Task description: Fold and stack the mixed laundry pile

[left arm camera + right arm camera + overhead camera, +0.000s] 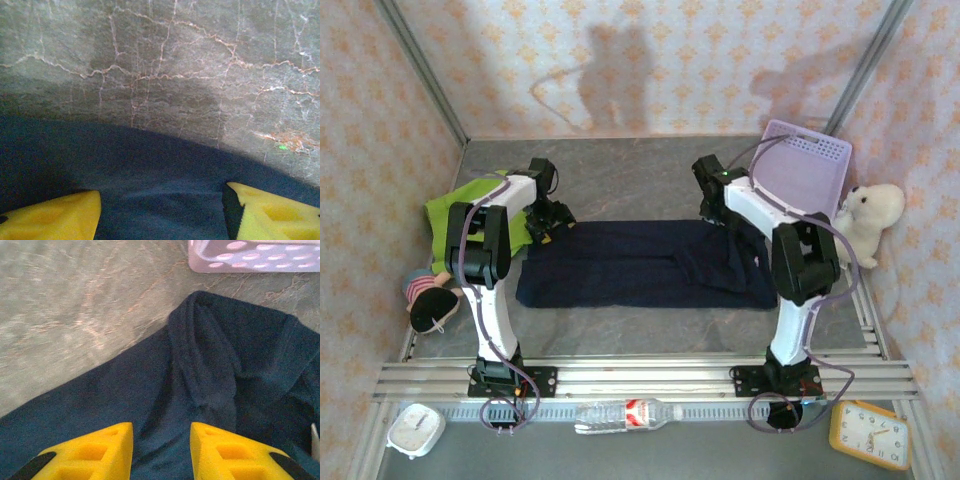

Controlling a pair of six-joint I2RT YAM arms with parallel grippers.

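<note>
Presenting the navy garment (645, 263) spread flat along the middle of the bench (620, 180), probably so its far edge can be taken at both corners for a fold. Leaving the lime-green garment (455, 205) bunched at the far-left edge, apparently for later. Reaching forward with both arms, wrists pitching down over the far corners. Holding the left end effector (548, 222) wide apart above the left corner, gripping nothing. Reaching over the cloth short of a raised ridge with the right end effector (715, 205), fingers partly apart; impossible telling whether pinching.
</note>
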